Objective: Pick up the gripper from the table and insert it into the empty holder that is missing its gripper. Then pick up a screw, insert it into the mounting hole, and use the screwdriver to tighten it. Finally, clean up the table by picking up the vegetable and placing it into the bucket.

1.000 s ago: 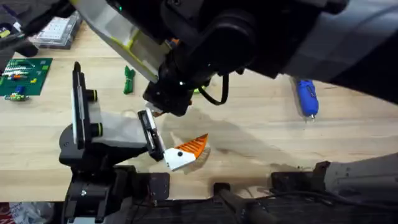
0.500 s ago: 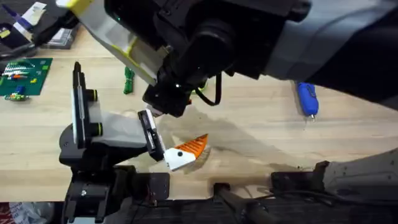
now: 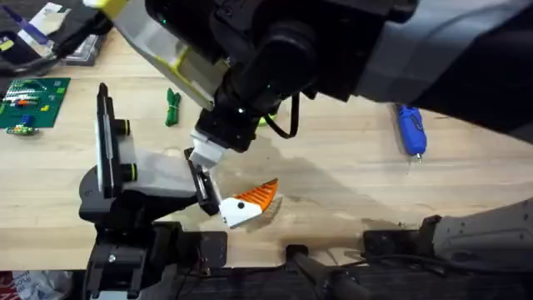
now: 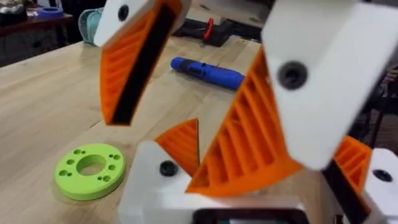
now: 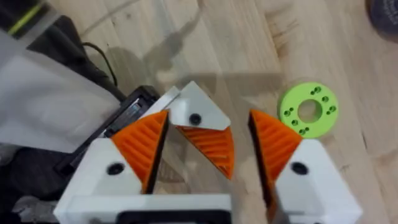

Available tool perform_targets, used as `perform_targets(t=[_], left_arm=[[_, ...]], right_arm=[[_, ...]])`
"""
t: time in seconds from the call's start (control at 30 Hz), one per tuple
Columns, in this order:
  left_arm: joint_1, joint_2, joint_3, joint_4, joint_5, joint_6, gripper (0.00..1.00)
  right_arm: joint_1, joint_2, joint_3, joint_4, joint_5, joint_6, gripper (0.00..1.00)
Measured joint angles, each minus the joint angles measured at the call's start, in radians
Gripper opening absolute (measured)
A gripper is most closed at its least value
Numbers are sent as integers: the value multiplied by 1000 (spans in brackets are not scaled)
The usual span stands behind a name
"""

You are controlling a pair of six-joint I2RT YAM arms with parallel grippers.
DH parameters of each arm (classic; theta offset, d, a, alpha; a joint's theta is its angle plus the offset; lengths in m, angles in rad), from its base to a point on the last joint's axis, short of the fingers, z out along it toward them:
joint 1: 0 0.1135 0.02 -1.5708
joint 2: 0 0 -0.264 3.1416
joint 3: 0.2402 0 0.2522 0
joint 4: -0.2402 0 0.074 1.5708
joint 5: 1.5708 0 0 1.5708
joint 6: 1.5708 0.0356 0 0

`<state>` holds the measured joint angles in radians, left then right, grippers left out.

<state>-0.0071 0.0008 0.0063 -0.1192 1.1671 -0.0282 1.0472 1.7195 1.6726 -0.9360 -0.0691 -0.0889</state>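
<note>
My right gripper (image 5: 207, 116) is open over the gripper (image 5: 198, 124), a white block with a black dot and an orange ribbed tip. The piece sits at the upper end of the holder's black bracket (image 3: 200, 182); from overhead the piece's white base (image 3: 204, 152) touches that end. The bracket (image 5: 127, 115) lies just beside the piece. My left gripper (image 4: 272, 132) is open close by, with the right arm's white and orange fingers (image 4: 130, 62) hanging large in front of it. The blue screwdriver (image 3: 411, 131) lies at the right. The green vegetable (image 3: 171, 108) lies behind the holder. Screw and bucket are out of view.
A second white and orange finger piece (image 3: 248, 204) sits at the bracket's lower end. A green ring (image 5: 308, 110) lies just beyond the grippers. The tall black plate (image 3: 104, 137) stands left of the holder's grey body (image 3: 158, 171). A circuit board (image 3: 29, 100) lies far left.
The arm's dark end has shifted slightly up and right. The piece's white base now shows at the bracket's upper end, where the arm covered it before.
</note>
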Motion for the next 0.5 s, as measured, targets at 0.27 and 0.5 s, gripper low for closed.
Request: perform_targets(t=[0.27, 0.5], left_arm=[[0, 0, 0, 0, -1, -6, 986], [0, 0, 0, 0, -1, -6, 986]], right_arm=[[-10, -3, 0, -1, 22, -1, 987], [-10, -3, 0, -1, 23, -1, 988]])
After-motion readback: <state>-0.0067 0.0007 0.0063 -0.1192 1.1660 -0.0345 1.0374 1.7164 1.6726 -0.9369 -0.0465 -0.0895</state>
